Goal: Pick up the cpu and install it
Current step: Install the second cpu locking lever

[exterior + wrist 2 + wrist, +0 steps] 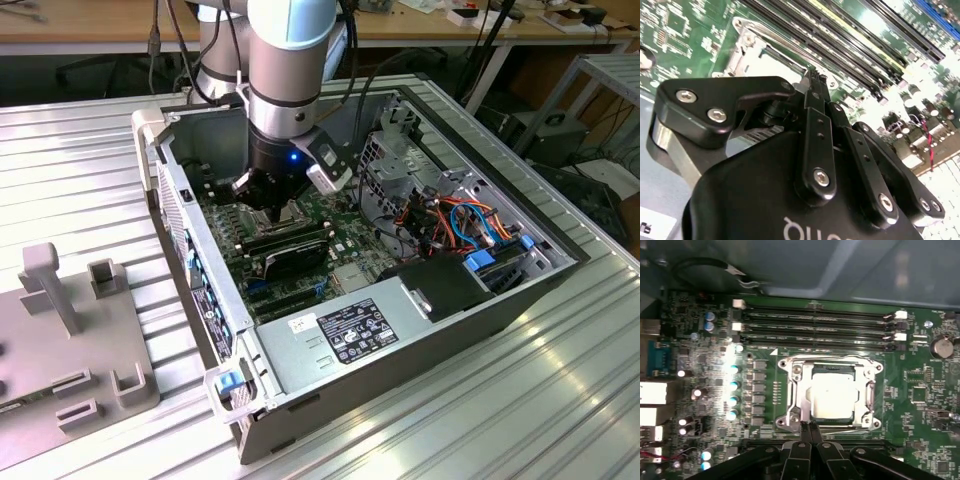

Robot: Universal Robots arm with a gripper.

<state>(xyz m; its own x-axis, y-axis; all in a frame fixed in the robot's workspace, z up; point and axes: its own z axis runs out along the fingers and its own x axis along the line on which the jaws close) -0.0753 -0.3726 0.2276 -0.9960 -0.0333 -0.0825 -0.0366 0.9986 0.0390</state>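
Silvery and square, the cpu [832, 395] lies flat in the metal socket frame [796, 390] on the green board [920, 395]. In the first wrist view the black tool [808, 426] has its two fingertips pressed together, holding nothing, right at the edge of the frame. In the exterior view the tool [268, 200] reaches down inside the open computer case [400, 350], which lies on the ribbed metal surface [520, 420].

Bright overhead light, glare on cpu [832, 395].
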